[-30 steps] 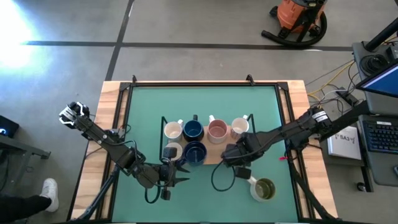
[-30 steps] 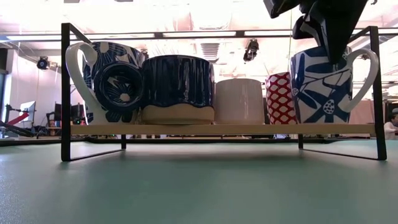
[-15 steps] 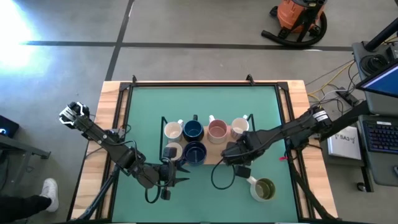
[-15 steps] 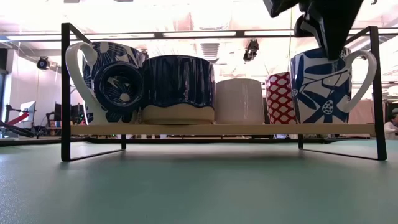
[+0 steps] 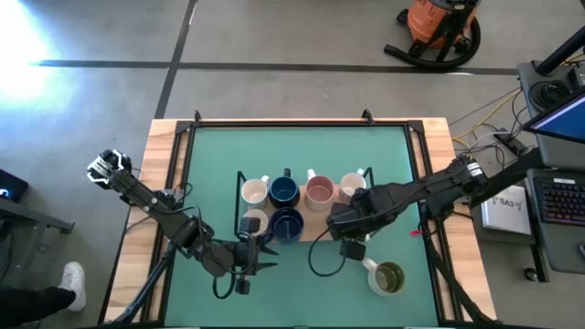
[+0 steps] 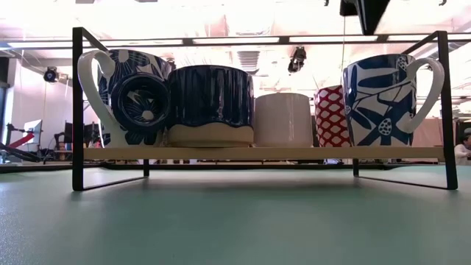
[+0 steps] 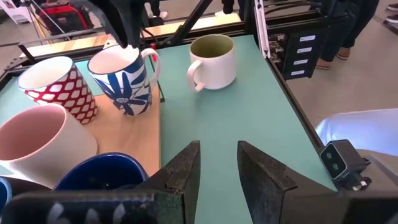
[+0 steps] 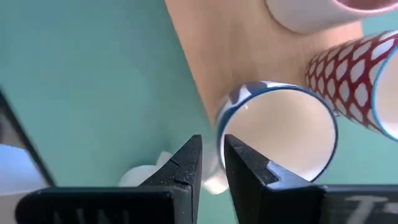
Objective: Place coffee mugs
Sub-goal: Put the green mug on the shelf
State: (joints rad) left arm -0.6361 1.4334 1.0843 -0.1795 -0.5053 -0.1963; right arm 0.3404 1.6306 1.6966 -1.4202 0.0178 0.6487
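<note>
Mugs fill most of the wooden rack shelf point(image 5: 311, 228) on the green table point(image 5: 210, 155), so the job looks nearly done.

Going from the left of the high view: the left gripper point(image 5: 259, 256) waits high over the table, just in front of the rack's left end, its fingers a little apart and holding nothing, as the left wrist view shows.

On the shelf, the back row reads cream mug point(image 5: 254, 192), dark navy mug point(image 5: 284, 190), pink mug point(image 5: 319, 190) and red-and-white patterned mug point(image 5: 353, 185). In front stand another pale mug point(image 5: 253, 221) and a second navy mug point(image 5: 287, 222).

Further right, the blue floral mug point(image 6: 379, 99) stands upright at the shelf's right end, handle outward. In the low view it stands clear of any finger.

The right gripper point(image 8: 211, 163) hangs just above that mug, its narrow-set fingers clear of the rim. The mug seems set down and let go.

Last on the right, the white mug with the olive-green inside point(image 5: 388, 277) sits on the table off the rack, near its front right corner. Judging by this, it is the one mug left to place.
</note>
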